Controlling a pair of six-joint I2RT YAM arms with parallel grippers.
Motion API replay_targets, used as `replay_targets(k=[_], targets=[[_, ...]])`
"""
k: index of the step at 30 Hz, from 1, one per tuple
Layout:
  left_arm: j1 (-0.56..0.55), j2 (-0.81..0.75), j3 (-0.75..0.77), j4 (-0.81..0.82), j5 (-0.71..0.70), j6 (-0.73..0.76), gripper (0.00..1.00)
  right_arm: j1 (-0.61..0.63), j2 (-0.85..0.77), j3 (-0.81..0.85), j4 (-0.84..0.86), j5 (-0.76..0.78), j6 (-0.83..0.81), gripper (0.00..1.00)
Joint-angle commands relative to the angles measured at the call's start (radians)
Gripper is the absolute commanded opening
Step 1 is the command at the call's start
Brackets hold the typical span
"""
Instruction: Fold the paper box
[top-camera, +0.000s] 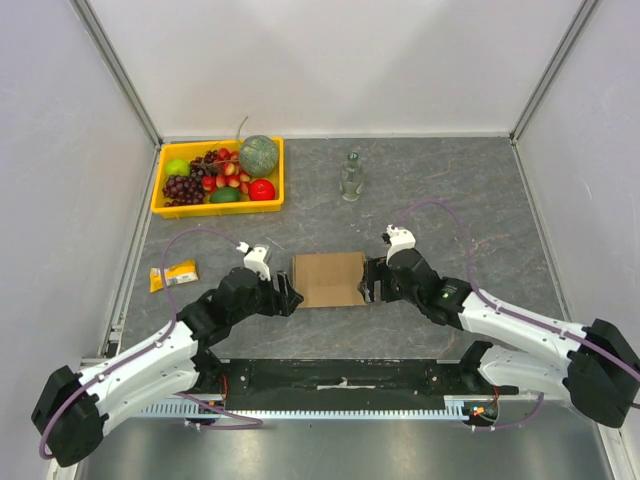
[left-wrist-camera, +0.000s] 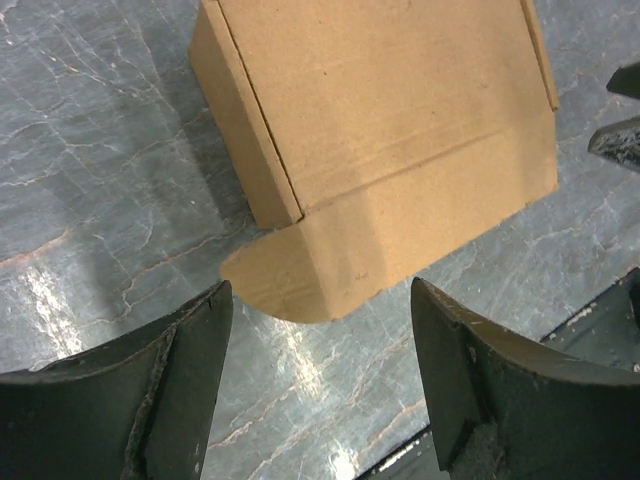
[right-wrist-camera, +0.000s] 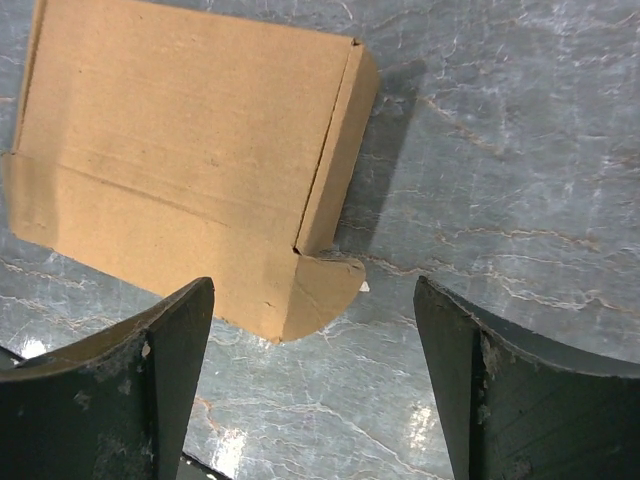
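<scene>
Paper box (top-camera: 328, 279), seemingly light, stiff cardboard, lies between left gripper (top-camera: 291, 298) and right gripper (top-camera: 371, 284), both open and empty; its rounded flap corners look the best hold.

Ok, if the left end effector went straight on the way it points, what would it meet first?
The box, most likely its rounded flap at the near corner, lined up between the left end effector's open fingers. Depth is unclear, but nothing else lies in between.
</scene>
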Motion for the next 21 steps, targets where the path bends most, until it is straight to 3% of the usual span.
replay_targets(k=[1,10,21], targets=[[-0.009,0.055,0.023,0.101,-0.068,-0.023,0.78,0.012,0.048,0.01,0.07,0.007,0.067,0.88],[-0.012,0.157,0.054,0.144,-0.06,-0.009,0.78,0.012,0.065,0.001,0.101,-0.039,0.088,0.86],[-0.015,0.165,0.055,0.17,-0.031,-0.021,0.78,0.012,0.086,-0.027,0.114,-0.103,0.141,0.78]])
